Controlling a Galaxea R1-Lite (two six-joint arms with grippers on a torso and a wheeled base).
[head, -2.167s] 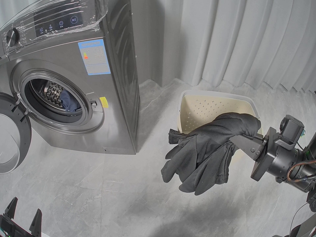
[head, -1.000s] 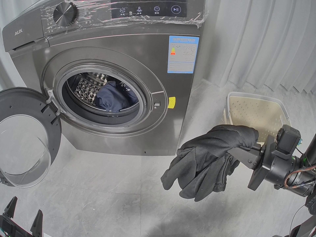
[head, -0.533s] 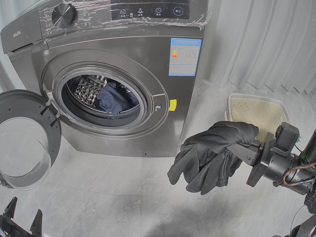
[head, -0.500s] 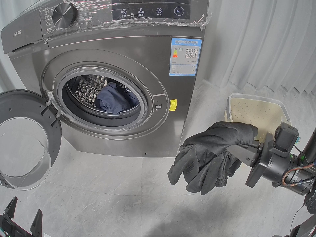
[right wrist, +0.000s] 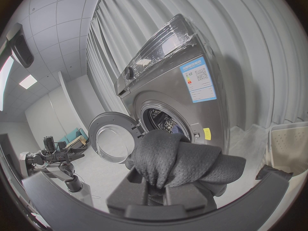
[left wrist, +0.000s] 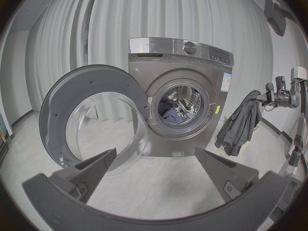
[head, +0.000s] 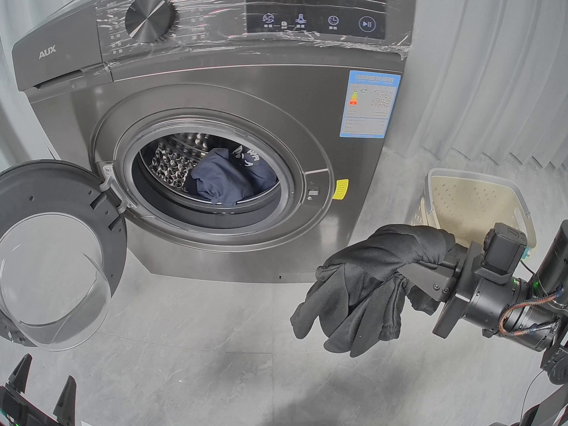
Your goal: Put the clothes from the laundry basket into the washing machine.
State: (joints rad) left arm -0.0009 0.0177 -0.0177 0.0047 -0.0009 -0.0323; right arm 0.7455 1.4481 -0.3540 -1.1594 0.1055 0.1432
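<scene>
A limp black garment (head: 367, 285) hangs in the air off to the right of the washing machine (head: 248, 90), with my right gripper (head: 427, 270) shut on its upper fold. In the right wrist view the cloth (right wrist: 173, 161) bunches over that gripper (right wrist: 157, 193). The machine's round door (head: 53, 255) is swung wide to the left. Dark blue clothes (head: 228, 178) lie in the drum. The cream laundry basket (head: 473, 178) stands on the floor behind the right arm. My left gripper (head: 41, 383) sits low at the near left, open and holding nothing (left wrist: 152, 154).
Pale curtains (head: 485, 60) run behind the machine and the basket. The grey tiled floor (head: 195, 338) stretches between me and the machine. The open door (left wrist: 80, 90) juts out over the floor on the left side.
The head view has swung from the basket toward the machine's front and drawn a little closer. The right gripper has kept hold of the black garment; the left gripper has stayed open and empty.
</scene>
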